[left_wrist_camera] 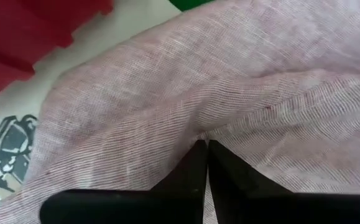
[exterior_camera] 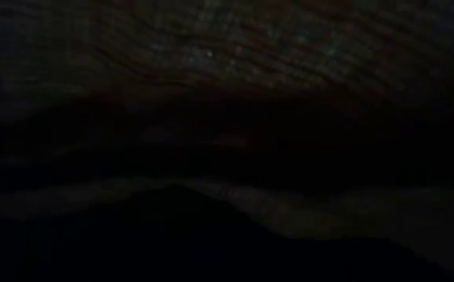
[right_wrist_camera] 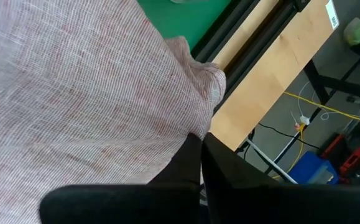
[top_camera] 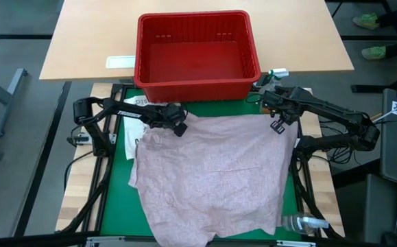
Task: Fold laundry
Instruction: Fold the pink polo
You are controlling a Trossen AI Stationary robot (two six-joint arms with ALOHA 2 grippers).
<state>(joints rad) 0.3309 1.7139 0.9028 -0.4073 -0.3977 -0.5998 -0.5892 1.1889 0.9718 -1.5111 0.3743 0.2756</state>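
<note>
The large pale pink-mauve heathered woven shirt (top_camera: 212, 175) lies spread over the green mat (top_camera: 124, 147) of the table, covering most of it from the far edge beside the empty red plastic basket (top_camera: 197, 56) down to the near edge, where its hem hangs over. The left gripper (top_camera: 178, 127) sits at the shirt's far-left corner with its 2 dark fingers pressed together on a pinch of cloth, and the left wrist view shows the fabric ridged up right where the tips meet. The right gripper (top_camera: 278, 125) is at the far-right corner, fingers likewise closed on the cloth edge, near the pale wooden side rail (right_wrist_camera: 273, 74) of the table. With both far corners pinched, the step in hand looks like spreading or starting a fold. To do it well, both arms should lift together and level, keep the far edge taut between them without stretching it, and carry it toward the near edge in 1 even sweep so the cloth lays flat instead of bunching. The left side is more rumpled, so that arm may need to pull slightly outward first. The shirt's long axis seems to run from the far edge to the near edge, skewed a little toward the near-left corner; I cannot tell which end is the collar. The low view is covered by cloth and shows nothing useful.
</note>
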